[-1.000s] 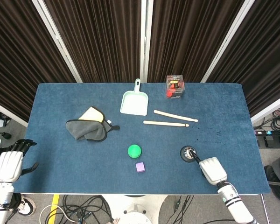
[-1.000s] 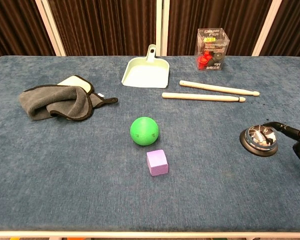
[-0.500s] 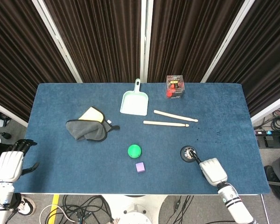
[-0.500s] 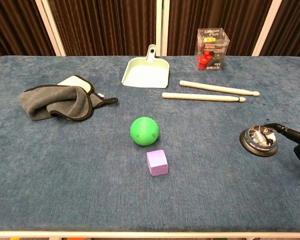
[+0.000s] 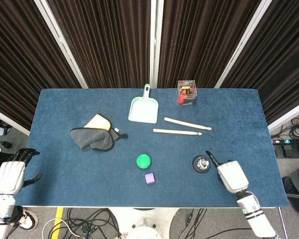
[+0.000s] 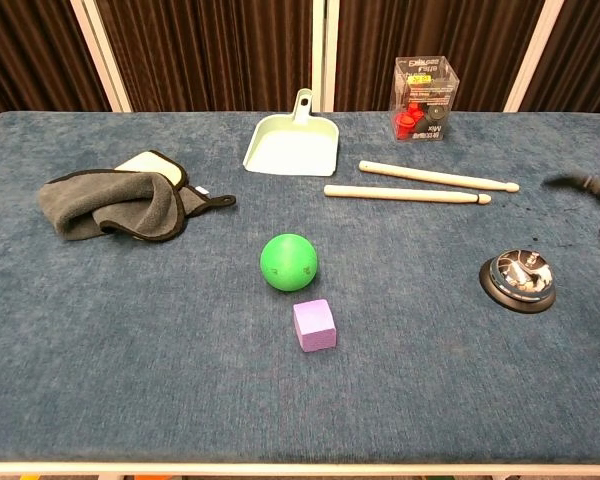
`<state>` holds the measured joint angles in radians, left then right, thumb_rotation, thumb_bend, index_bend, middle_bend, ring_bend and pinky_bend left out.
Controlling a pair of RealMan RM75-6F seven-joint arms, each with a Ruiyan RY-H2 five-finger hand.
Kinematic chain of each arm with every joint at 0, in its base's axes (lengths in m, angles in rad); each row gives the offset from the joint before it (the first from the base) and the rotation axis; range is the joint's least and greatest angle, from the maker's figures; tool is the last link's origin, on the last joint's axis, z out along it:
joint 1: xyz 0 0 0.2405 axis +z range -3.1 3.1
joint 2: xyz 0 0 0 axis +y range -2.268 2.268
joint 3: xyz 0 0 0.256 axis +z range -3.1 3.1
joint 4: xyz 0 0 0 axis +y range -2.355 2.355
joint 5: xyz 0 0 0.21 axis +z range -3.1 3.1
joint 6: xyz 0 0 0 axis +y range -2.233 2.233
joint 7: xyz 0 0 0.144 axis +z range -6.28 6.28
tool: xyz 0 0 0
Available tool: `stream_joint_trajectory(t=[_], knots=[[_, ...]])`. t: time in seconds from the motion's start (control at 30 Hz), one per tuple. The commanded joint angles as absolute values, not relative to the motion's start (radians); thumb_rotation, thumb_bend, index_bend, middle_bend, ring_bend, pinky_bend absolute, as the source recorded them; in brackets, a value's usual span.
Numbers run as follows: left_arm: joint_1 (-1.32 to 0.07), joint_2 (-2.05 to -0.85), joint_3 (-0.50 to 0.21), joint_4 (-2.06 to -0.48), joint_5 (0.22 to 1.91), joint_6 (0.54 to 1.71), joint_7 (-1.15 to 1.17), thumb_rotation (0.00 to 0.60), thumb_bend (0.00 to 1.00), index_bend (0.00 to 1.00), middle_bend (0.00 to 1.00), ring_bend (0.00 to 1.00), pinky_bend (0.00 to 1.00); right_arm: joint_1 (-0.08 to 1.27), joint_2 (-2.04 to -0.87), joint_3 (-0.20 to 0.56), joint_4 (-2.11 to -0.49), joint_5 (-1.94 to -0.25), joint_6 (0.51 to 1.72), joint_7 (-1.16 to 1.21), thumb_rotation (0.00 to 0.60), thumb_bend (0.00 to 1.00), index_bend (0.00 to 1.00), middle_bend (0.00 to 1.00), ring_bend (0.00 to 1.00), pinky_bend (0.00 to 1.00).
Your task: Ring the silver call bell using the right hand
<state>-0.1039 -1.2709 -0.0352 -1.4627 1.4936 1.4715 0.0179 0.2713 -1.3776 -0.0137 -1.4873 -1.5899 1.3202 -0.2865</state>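
Observation:
The silver call bell (image 5: 201,163) on its black base stands near the table's front right; the chest view shows the same bell (image 6: 519,279) with nothing touching it. My right hand (image 5: 231,175) hovers just right of it and holds nothing. One dark finger (image 5: 210,158) stretches out above the bell's right edge, and the rest look tucked in. In the chest view that finger (image 6: 583,182) shows at the right edge, well above the bell. My left hand (image 5: 11,175) hangs off the table's left side, holding nothing.
A green ball (image 5: 143,160) and a purple cube (image 5: 149,178) lie left of the bell. Two drumsticks (image 5: 177,131) lie behind it. Further back are a mint dustpan (image 5: 143,107) and a clear box (image 5: 186,92); a grey cloth (image 5: 92,137) lies at left.
My right hand has lifted: its outstretched finger, which lay on the bell's top, now hangs above and to the right of it. The left hand has not moved.

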Motion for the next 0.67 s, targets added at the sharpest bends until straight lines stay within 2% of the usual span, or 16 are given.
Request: stream_joint_trajectory(t=[0.03, 0.1, 0.13, 0.17, 0.23, 0.27, 0.3, 0.37, 0.4, 0.57, 0.67], knots=[[-0.104, -1.271, -0.035, -1.463, 1.494, 1.472, 0.018, 0.600, 0.16, 0.29, 0.23, 0.17, 0.32, 0.249, -1.331, 0.013, -1.510, -1.589, 1.374, -0.265, 0.600, 1.00, 0.00, 0.88, 0.81, 0.70], [-0.104, -1.272, -0.035, -1.463, 1.496, 1.473, 0.018, 0.600, 0.16, 0.29, 0.23, 0.17, 0.32, 0.237, -1.306, 0.017, -1.512, -1.572, 1.384, -0.239, 0.600, 0.97, 0.00, 0.84, 0.77, 0.68], [-0.104, -1.273, -0.035, -1.464, 1.497, 1.474, 0.020, 0.600, 0.16, 0.29, 0.23, 0.17, 0.32, 0.228, -1.284, 0.017, -1.510, -1.543, 1.373, -0.234, 0.600, 0.87, 0.00, 0.75, 0.66, 0.62], [-0.104, -1.273, -0.035, -1.465, 1.498, 1.474, 0.021, 0.600, 0.16, 0.29, 0.23, 0.17, 0.32, 0.225, -1.266, 0.016, -1.515, -1.521, 1.355, -0.244, 0.600, 0.76, 0.00, 0.64, 0.54, 0.54], [-0.106, -1.273, -0.035, -1.469, 1.499, 1.474, 0.027, 0.600, 0.16, 0.29, 0.23, 0.17, 0.32, 0.211, -1.222, 0.027, -1.544, -1.420, 1.317, -0.325, 0.600, 0.39, 0.00, 0.19, 0.11, 0.15], [-0.106, -1.272, -0.035, -1.472, 1.500, 1.475, 0.029, 0.600, 0.16, 0.29, 0.23, 0.17, 0.32, 0.206, -1.213, 0.036, -1.561, -1.388, 1.314, -0.349, 0.600, 0.29, 0.00, 0.10, 0.03, 0.07], [-0.107, -1.271, -0.036, -1.475, 1.501, 1.475, 0.032, 0.600, 0.16, 0.29, 0.23, 0.17, 0.32, 0.201, -1.209, 0.045, -1.573, -1.367, 1.317, -0.351, 0.600, 0.18, 0.00, 0.02, 0.00, 0.01], [-0.107, -1.270, -0.037, -1.481, 1.502, 1.477, 0.037, 0.600, 0.16, 0.29, 0.23, 0.17, 0.32, 0.193, -1.203, 0.054, -1.583, -1.362, 1.323, -0.277, 0.600, 0.03, 0.00, 0.00, 0.00, 0.00], [-0.107, -1.271, -0.038, -1.483, 1.501, 1.478, 0.039, 0.600, 0.16, 0.29, 0.23, 0.17, 0.33, 0.190, -1.199, 0.052, -1.579, -1.371, 1.324, -0.244, 0.600, 0.01, 0.00, 0.00, 0.00, 0.00], [-0.109, -1.266, -0.037, -1.497, 1.507, 1.479, 0.054, 0.600, 0.16, 0.28, 0.23, 0.17, 0.32, 0.178, -1.212, 0.045, -1.523, -1.424, 1.368, -0.222, 0.600, 0.01, 0.00, 0.00, 0.00, 0.00], [-0.110, -1.264, -0.039, -1.499, 1.507, 1.482, 0.053, 0.600, 0.16, 0.27, 0.23, 0.17, 0.32, 0.175, -1.226, 0.045, -1.505, -1.447, 1.388, -0.209, 0.600, 0.06, 0.00, 0.00, 0.00, 0.00]])
